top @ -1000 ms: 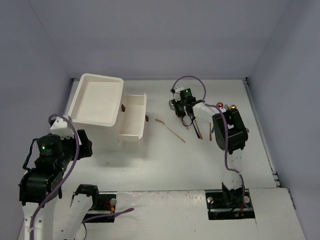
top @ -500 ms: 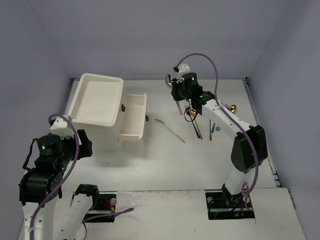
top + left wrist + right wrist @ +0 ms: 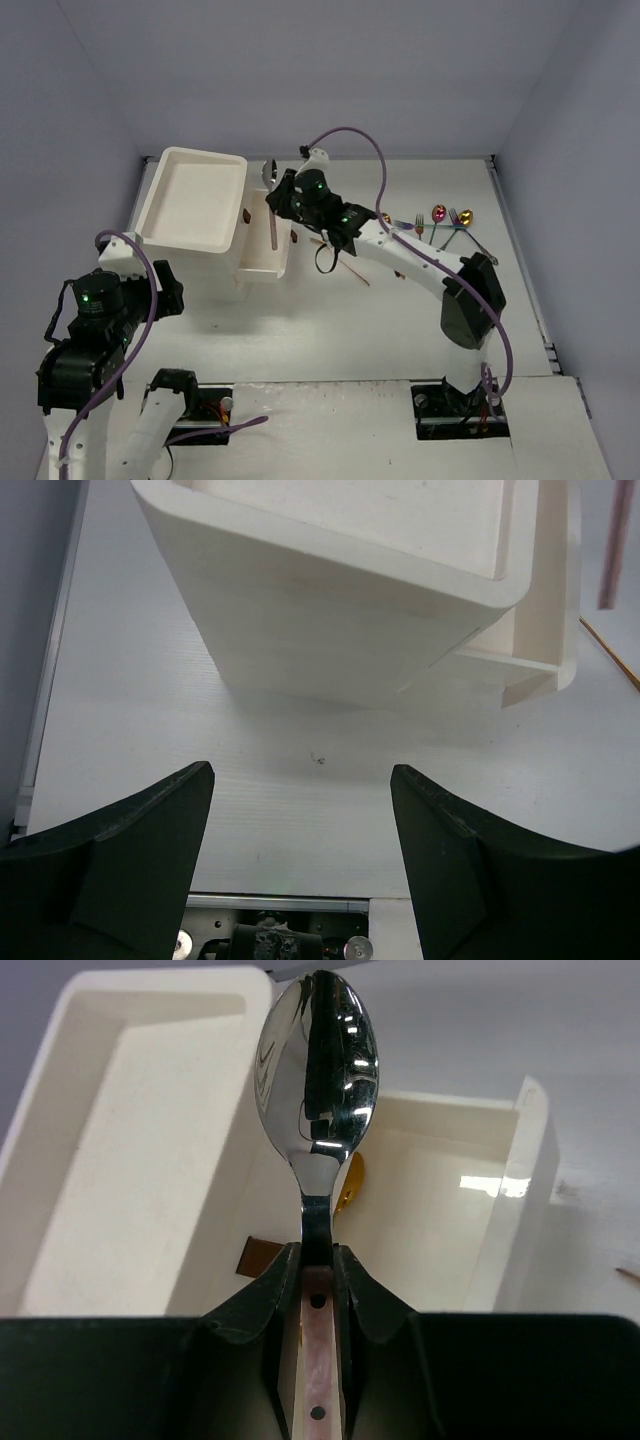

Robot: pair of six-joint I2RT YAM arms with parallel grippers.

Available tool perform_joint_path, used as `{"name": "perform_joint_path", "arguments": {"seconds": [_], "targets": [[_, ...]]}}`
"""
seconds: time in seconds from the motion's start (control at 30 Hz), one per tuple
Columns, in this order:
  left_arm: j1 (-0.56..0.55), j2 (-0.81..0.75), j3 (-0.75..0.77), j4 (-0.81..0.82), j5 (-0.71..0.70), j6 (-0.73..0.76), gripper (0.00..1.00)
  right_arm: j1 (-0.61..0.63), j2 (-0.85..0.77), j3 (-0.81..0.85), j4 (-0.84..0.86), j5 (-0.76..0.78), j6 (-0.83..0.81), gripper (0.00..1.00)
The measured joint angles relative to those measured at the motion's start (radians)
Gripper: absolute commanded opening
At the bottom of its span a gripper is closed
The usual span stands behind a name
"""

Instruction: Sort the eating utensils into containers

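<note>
My right gripper (image 3: 277, 200) (image 3: 318, 1252) is shut on a spoon (image 3: 318, 1060) with a silver bowl and a pink riveted handle (image 3: 274, 228). It holds the spoon bowl-up over the pulled-out lower drawer (image 3: 256, 250) (image 3: 440, 1210) of the white drawer unit. A gold utensil (image 3: 348, 1182) lies inside that drawer. The wider top drawer (image 3: 195, 195) (image 3: 130, 1140) sits beside it, to the left. Several loose utensils (image 3: 440, 215) lie at the table's right side, and a slim gold one (image 3: 345, 262) lies mid-table. My left gripper (image 3: 300, 800) stands open, raised at the near left, holding nothing.
The white drawer unit (image 3: 350, 610) rises just ahead of the left gripper. Small brown handles (image 3: 246, 214) stick out from the drawer fronts. Grey walls close in the table at the left, back and right.
The right arm has swung left from the utensil pile to above the pulled-out lower drawer, carrying the spoon. The left arm has not moved.
</note>
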Motion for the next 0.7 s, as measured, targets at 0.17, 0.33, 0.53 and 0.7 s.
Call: {"name": "perform_joint_path", "arguments": {"seconds": [0.17,0.33,0.53,0.7], "targets": [[0.000,0.000,0.000,0.000,0.000,0.000,0.69,0.038,0.102,0.010,0.014,0.034,0.063,0.46],[0.000,0.000,0.000,0.000,0.000,0.000,0.69,0.037,0.112,0.003,0.032,0.075,0.044,0.54],[0.000,0.000,0.000,0.000,0.000,0.000,0.69,-0.045,-0.015,-0.111,0.030,0.078,-0.071,0.54],[0.000,-0.002,0.000,0.000,0.000,0.000,0.69,-0.188,-0.209,-0.251,-0.026,0.101,-0.219,0.51]]}}
